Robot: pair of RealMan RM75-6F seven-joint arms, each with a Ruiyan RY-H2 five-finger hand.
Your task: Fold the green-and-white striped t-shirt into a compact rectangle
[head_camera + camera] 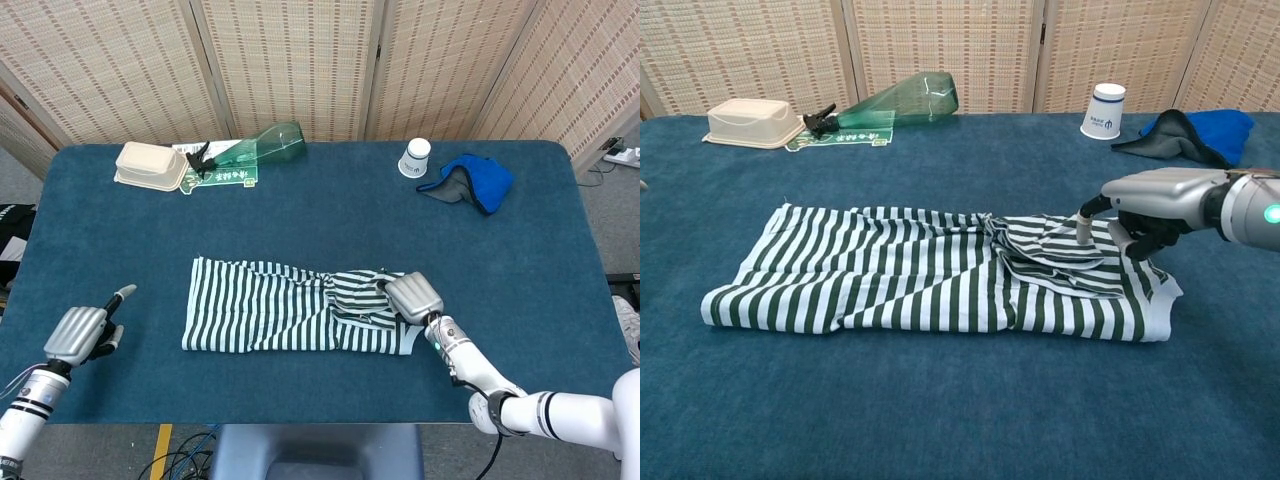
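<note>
Right hand (1152,212) sits low at the right end of the green-and-white striped t-shirt (290,308), fingers curled down on the bunched fabric; can't tell if it's actually pinching any. Shirt lies flat mid blue-cloth desk (300,210), long side L–R. Left hand (78,332) off near the front-left desk edge, holding nothing, one finger sticking out.

Woven beige wicker screen panels (300,60) stand behind the dark blue carpeted table (300,200); grey floor (610,220) at right
</note>
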